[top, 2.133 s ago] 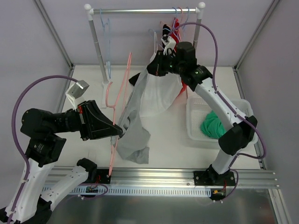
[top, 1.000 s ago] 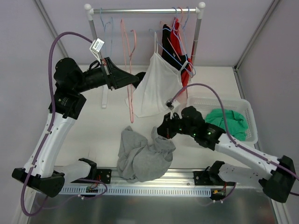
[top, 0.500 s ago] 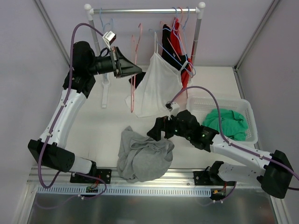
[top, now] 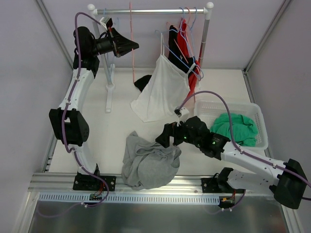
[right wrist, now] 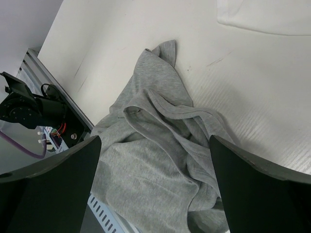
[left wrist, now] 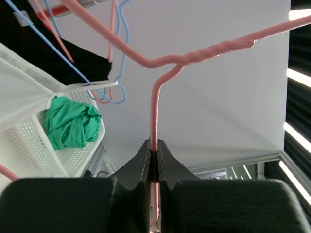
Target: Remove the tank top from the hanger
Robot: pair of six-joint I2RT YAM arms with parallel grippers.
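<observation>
Status: left fingers [left wrist: 138,167] are pressed together on the wire of the pink hanger [left wrist: 154,97]. The pinch sits just below the twisted neck. The left arm is raised up at the rail [top: 150,10], and in the top view the hanger [top: 132,58] shows as a thin vertical line crossing the rail. The hanger is bare, with no cloth on it. Can't tell whether its hook sits on the rail.

The grey tank top [top: 148,162] is off the hanger. It lies crumpled on the table [top: 112,131] near the front edge, close to the aluminium base rail.

The right fingers [right wrist: 53,179] are spread wide and hold nothing. They hang just above the right-hand side of the tank top [right wrist: 160,160], and the wrist view shows the grey fabric between and below them. Can't tell whether the tips touch the cloth.

Also there:
- A white top [top: 163,87] hangs from the rail on its own hanger, right of the pink one, with darker and red garments behind it.
- A white basket [top: 204,104] sits on the right side of the table with a green garment [top: 233,128] in it, well apart from the tank top.
</observation>
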